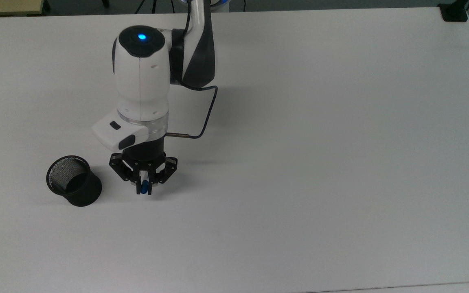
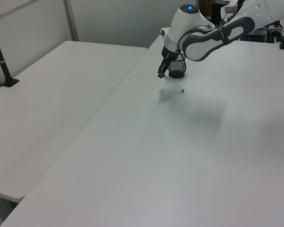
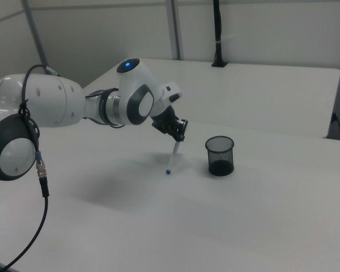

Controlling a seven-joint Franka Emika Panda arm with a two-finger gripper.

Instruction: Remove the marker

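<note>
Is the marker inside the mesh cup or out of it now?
Out. The gripper holds the marker beside the mesh cup, apart from it, its lower tip near the table.

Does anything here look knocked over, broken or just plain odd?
Nothing stands out. The black mesh cup stands upright on the white table. Beside it, the claw holds the white marker with blue ends by its top, slanting down, lower tip near the table.
</note>
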